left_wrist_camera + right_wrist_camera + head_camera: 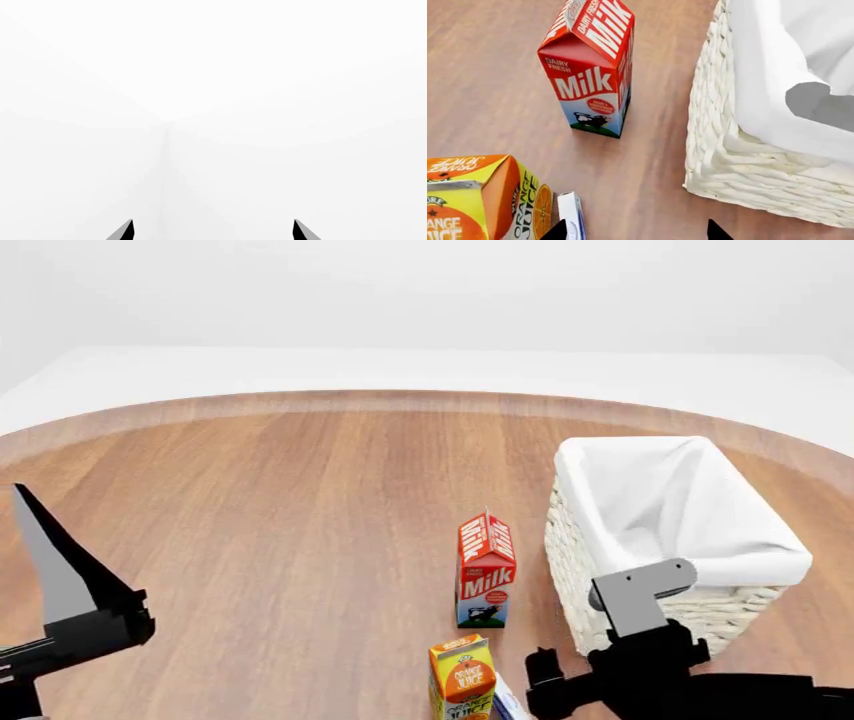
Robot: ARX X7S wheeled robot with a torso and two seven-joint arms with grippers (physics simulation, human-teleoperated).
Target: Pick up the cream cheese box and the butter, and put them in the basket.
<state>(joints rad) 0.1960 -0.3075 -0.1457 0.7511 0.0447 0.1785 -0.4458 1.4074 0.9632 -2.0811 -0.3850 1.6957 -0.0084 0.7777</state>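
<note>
The white woven wicker basket (667,570) with its white cloth liner stands at about four o'clock on the round wooden table (267,500), empty as far as its visible interior shows. Just beside it at its nine o'clock stands the red milk carton (486,570), and at that carton's six o'clock, near the table's front edge, the orange juice carton (463,678). Touching or nearly touching the juice carton's three o'clock side is a thin blue-and-white edge, most likely the small flat cream cheese box (572,215), seen mostly end-on. The red-orange butter box appears in no view. The right gripper (637,231) hovers above the bare wood between that box and the basket, its jaws set wide with nothing between them. The left gripper (213,230) is raised away at the table's eight o'clock, facing blank white, jaws likewise wide and empty. The step in hand looks like the approach to the cream cheese box; the next move calls for shifting the right gripper toward nine o'clock, over the box, and descending without knocking the juice carton.
</note>
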